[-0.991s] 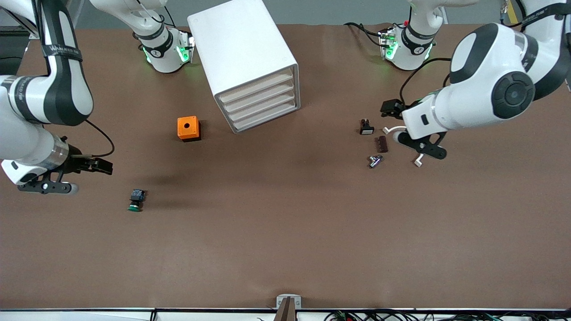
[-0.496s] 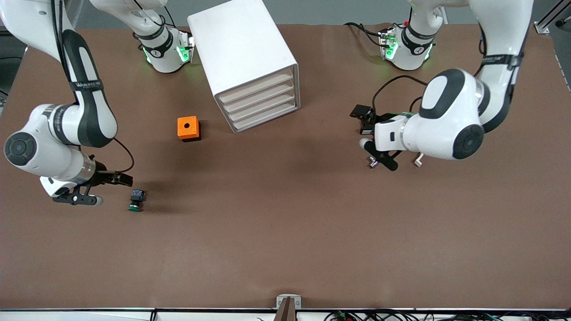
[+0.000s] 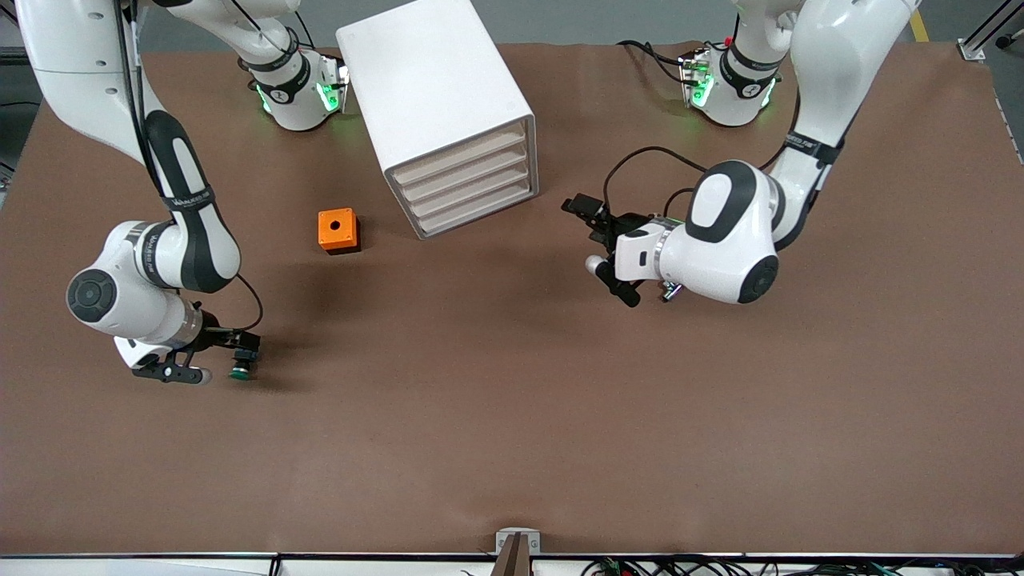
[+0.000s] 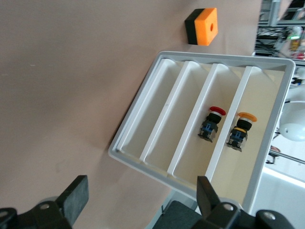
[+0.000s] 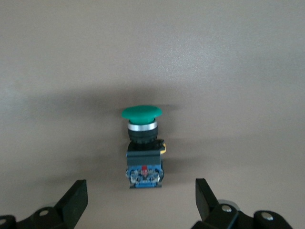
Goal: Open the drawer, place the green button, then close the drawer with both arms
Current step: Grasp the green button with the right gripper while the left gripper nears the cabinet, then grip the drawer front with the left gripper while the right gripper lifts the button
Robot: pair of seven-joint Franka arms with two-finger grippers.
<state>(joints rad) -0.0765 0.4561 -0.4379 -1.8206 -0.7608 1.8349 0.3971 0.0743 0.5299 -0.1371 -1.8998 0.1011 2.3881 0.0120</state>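
Front camera high, facing arms; right wrist close above button; left wrist faces cabinet.

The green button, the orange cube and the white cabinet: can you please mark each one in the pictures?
green button [image 5: 141, 113]: right wrist view, on its round green cap.
orange cube [image 3: 337, 227]: front view, on its top face beside the hole.
white cabinet [image 3: 428, 80]: front view, on its plain top panel.

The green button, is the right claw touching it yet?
Apart. The right wrist view shows the right claw open, bare table between each finger and the green button.
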